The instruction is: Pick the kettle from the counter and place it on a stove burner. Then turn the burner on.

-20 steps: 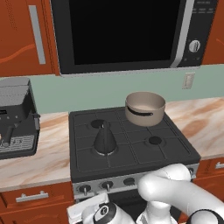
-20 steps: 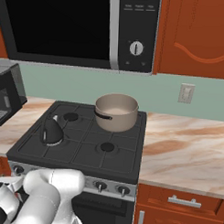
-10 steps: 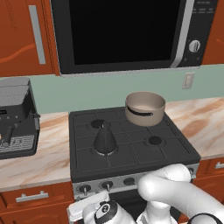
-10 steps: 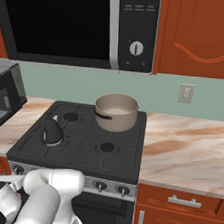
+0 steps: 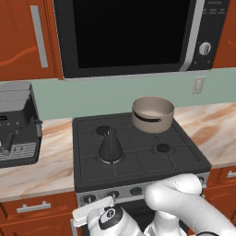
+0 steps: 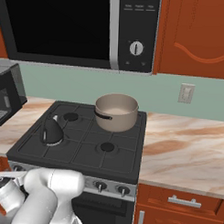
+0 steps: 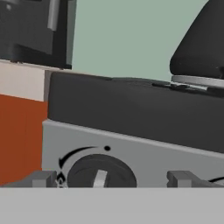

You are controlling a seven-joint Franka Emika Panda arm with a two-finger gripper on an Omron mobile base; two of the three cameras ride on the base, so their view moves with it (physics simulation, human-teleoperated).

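The kettle (image 5: 110,146) is seen upright on the front-left stove burner (image 5: 110,159) of the stove (image 5: 179,159), clear of the counter (image 5: 41,161). A tan saucepan (image 5: 152,114) is set on the rear-right burner. The gripper (image 7: 114,178) is held open and empty before the stove's front panel, its fingertips (image 7: 42,178) spread either side of a control knob (image 7: 101,173).

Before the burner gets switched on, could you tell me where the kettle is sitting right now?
The kettle stands upright on the stove's front-left burner, left of and nearer than the tan saucepan at the back; the hand view shows it well above and to the right of the control knob.
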